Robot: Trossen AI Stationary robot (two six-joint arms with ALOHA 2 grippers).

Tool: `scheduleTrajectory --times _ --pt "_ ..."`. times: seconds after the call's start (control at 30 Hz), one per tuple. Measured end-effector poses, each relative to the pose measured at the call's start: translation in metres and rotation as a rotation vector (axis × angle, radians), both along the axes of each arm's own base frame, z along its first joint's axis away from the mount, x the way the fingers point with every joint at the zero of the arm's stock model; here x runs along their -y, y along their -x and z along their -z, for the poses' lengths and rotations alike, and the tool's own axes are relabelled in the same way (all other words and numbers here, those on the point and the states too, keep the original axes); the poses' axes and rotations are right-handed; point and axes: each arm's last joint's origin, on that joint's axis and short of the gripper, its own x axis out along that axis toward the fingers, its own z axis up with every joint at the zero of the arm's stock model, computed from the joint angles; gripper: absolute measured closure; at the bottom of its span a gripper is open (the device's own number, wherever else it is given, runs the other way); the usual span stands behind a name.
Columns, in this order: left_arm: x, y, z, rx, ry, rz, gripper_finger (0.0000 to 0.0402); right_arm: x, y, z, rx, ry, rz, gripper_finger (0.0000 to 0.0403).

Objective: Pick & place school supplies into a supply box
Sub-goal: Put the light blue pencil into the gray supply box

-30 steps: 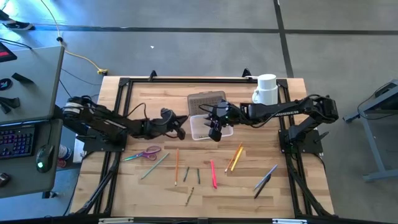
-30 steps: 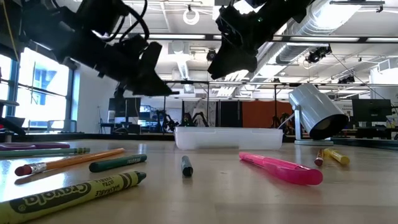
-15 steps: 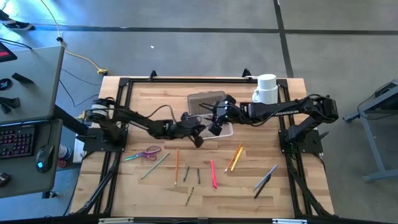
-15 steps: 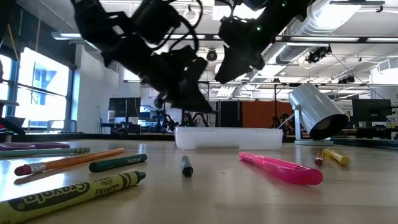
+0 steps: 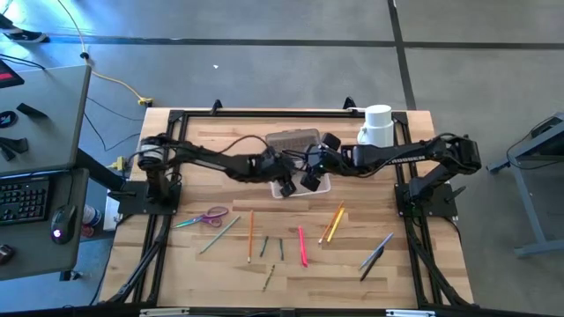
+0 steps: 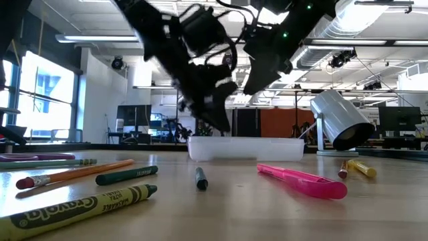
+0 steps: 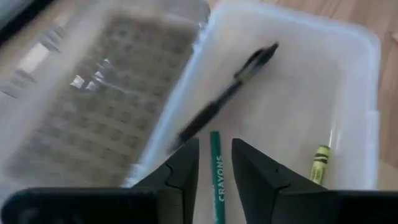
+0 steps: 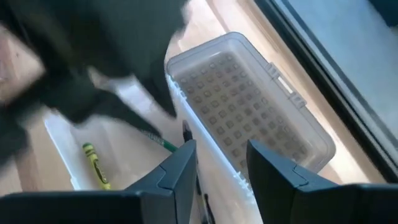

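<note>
Left gripper [image 7: 214,163] is hovering over the small clear plastic supply box [image 5: 300,180] just 12 o'clock of table centre, fingers part open and empty above a green crayon [image 7: 216,177] lying in the tray. To do this well, lift it clear of the box, leaving the crayon beside the black pen [image 7: 227,99], then go for the next item. Right gripper [image 8: 221,165] is waiting at the box's 3 o'clock edge, fingers apart and empty.

I'm looking straight down overhead, level across my tabletop, and closely, somewhat blurrily, from both wrists; all are sharing the supply box [image 5: 300,180].

Even overhead daylight on my desk [image 5: 189,264]; both wrist views smear with motion blur, glare whitening the supply box [image 7: 292,93].
</note>
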Motion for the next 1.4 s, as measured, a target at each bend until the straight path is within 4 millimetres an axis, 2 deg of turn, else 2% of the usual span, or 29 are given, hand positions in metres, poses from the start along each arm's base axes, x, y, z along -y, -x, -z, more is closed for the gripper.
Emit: scheduleTrajectory --times 0.13,0.3,0.47,0.6,0.77,0.9,1.0,1.07,1.2,1.4 --pt "0.003 0.015 -0.038 -0.140 0.000 0.001 0.0262 0.000 0.001 -0.002 -0.011 0.027 -0.016 0.0277" --pt "0.012 0.053 -0.075 -0.316 0.064 -0.122 0.0274 0.000 0.002 -0.007 0.016 0.030 -0.016 0.0277" --pt "0.042 0.098 -0.088 -0.487 0.064 -0.166 0.0296 0.000 0.002 -0.007 0.030 0.012 0.001 0.0277" --pt "0.073 0.132 -0.095 -0.453 0.010 -0.246 0.0314 0.000 0.001 -0.008 0.041 0.012 0.000 0.0277" --pt "0.112 0.157 -0.078 -0.287 0.025 -0.236 0.0332 0.000 0.000 -0.009 0.057 0.014 -0.002 0.0277" --pt "0.139 0.170 -0.046 -0.272 0.132 -0.149 0.0339 0.000 -0.001 -0.010 0.049 0.042 -0.026 0.0277" --pt "0.152 0.176 -0.021 -0.258 0.185 -0.083 0.0335 0.000 -0.003 -0.012 0.052 0.075 -0.070 0.0277" --pt "0.156 0.176 -0.011 -0.206 0.231 -0.074 0.0328 0.000 -0.004 -0.013 0.056 0.095 -0.100 0.0277" --pt "0.159 0.172 -0.003 -0.142 0.311 -0.059 0.0304 0.000 -0.007 -0.016 0.060 0.152 -0.181 0.0277" --pt "0.157 0.176 0.008 -0.177 0.286 -0.060 0.0258 0.000 -0.014 -0.026 0.126 0.259 -0.256 0.0277"
